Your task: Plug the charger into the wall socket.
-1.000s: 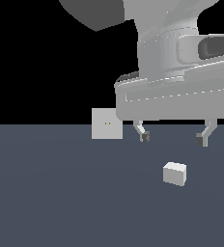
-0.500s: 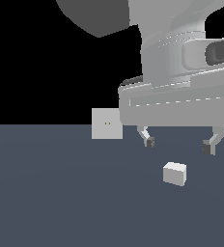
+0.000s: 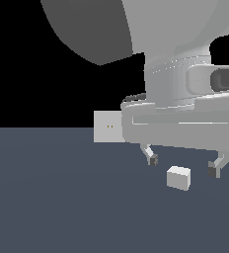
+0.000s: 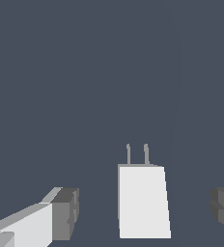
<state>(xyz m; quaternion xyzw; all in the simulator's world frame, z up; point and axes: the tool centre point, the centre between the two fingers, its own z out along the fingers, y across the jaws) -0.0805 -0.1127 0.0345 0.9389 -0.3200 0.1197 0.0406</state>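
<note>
The charger is a small off-white block lying on the dark floor; in the wrist view the charger shows two thin prongs at one end. My gripper hovers open just above it, one dark fingertip to the exterior view's left and the other beyond it to the right. In the wrist view my gripper straddles the block without touching it. The wall socket is a pale upright square plate with two tiny orange holes, standing farther back at the exterior view's left, partly covered by my hand.
A flat dark grey-blue floor stretches all around, with a black background above it. My arm's large grey body fills the upper right of the exterior view.
My gripper has come lower and closer to the camera over the charger, and its fingers now stand at either side of the block. Charger and socket have stayed put.
</note>
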